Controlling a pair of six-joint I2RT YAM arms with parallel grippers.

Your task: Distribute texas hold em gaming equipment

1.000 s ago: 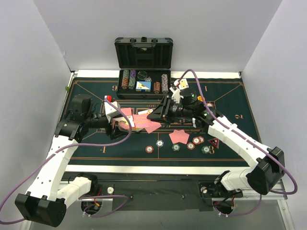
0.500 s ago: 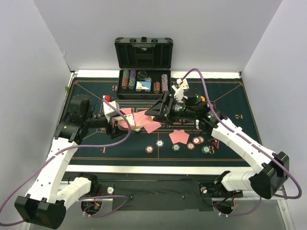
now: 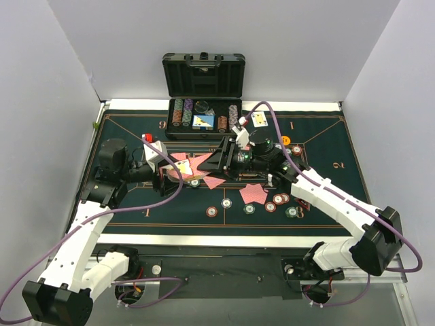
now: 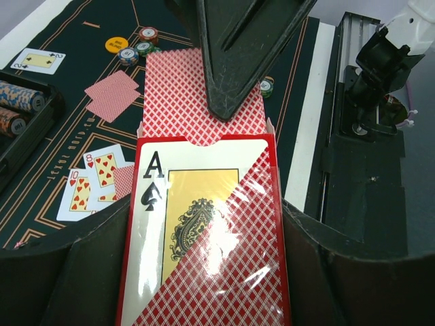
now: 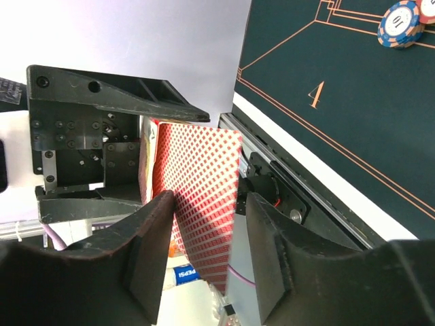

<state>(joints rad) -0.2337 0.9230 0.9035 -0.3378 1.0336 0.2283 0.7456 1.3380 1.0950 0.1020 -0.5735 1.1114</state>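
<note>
My left gripper is shut on a red card box with an ace of spades on its face. Red-backed playing cards stick out of the box's open end. My right gripper is open, with its fingers on either side of the protruding card. One finger touches the card and a gap shows at the other. From above, both grippers meet over the felt's left middle. Striped poker chips, face-down cards and a dark red triangular marker lie on the felt.
The open black case with racked chip rows stands at the back. Face-up heart cards lie under the grippers, and another face-up card lies beside the case. An orange disc and more chips sit nearby.
My right gripper has slid left, closer to the box in the left gripper, and its fingers now stand round the protruding card. The left gripper keeps its hold.
</note>
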